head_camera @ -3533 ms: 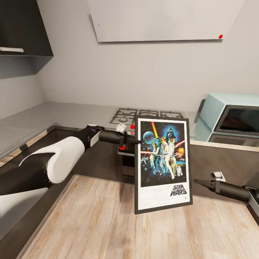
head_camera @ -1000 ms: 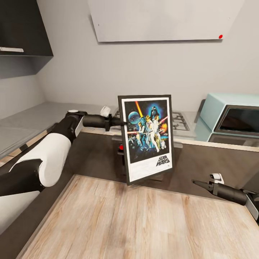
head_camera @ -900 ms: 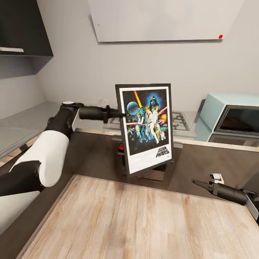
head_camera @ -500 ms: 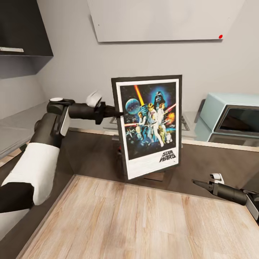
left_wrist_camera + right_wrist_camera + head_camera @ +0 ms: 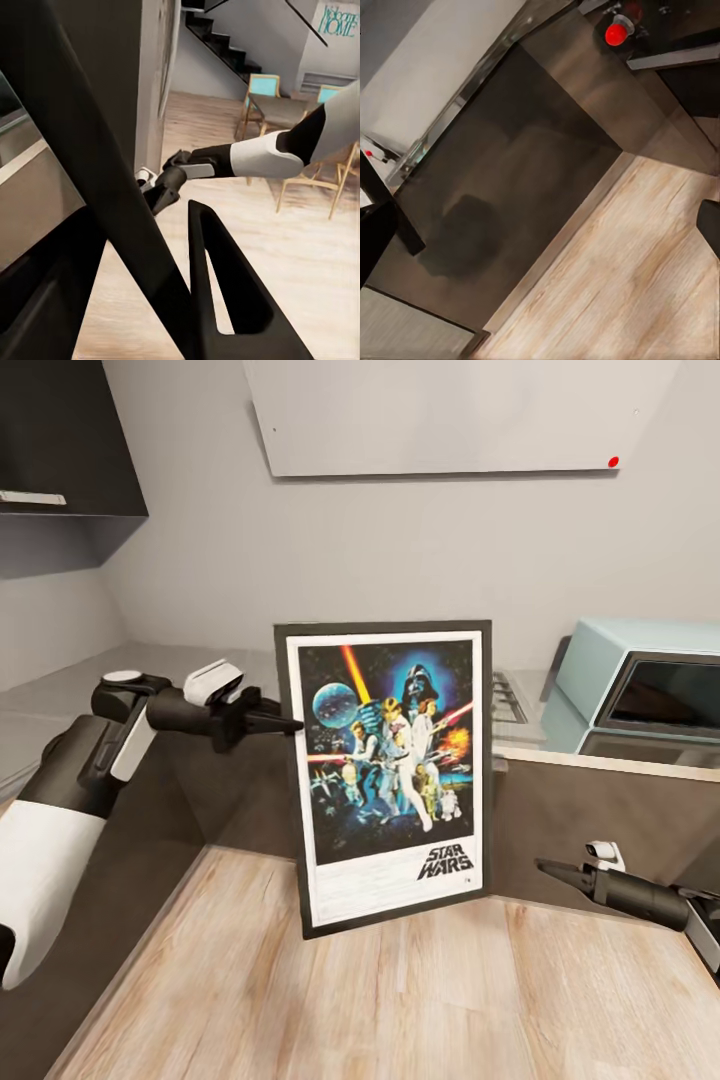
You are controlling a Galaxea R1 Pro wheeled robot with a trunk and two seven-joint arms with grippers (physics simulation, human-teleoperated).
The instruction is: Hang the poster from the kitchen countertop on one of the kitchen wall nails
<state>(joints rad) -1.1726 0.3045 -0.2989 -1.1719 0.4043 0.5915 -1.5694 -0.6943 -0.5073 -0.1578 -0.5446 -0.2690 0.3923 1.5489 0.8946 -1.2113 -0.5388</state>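
The Star Wars poster [image 5: 385, 780] hangs upright over the wood floor, facing me, in front of the dark cabinet fronts. My left gripper [image 5: 285, 725] is shut on its left frame edge, and in the left wrist view the black frame [image 5: 97, 172] runs between the fingers [image 5: 225, 300]. Behind it lies the pale-grey kitchen countertop [image 5: 70, 705], with a corner of the steel hob [image 5: 510, 695] beside the poster. My right gripper [image 5: 545, 868] hovers low at the right, apart from the poster, with nothing in it. High on the wall is a white panel [image 5: 450, 415] with a red dot [image 5: 613, 461].
A teal oven-like appliance [image 5: 640, 685] stands on the counter at the right. A dark wall cabinet [image 5: 60, 440] hangs at the upper left. Wood floor [image 5: 350, 980] spreads in front of the cabinets. The left wrist view shows my right arm [image 5: 255, 154], chairs and stairs beyond.
The left arm has brought the poster down, left and nearer to me, so it looks larger and now covers most of the hob. The right arm has stayed put.
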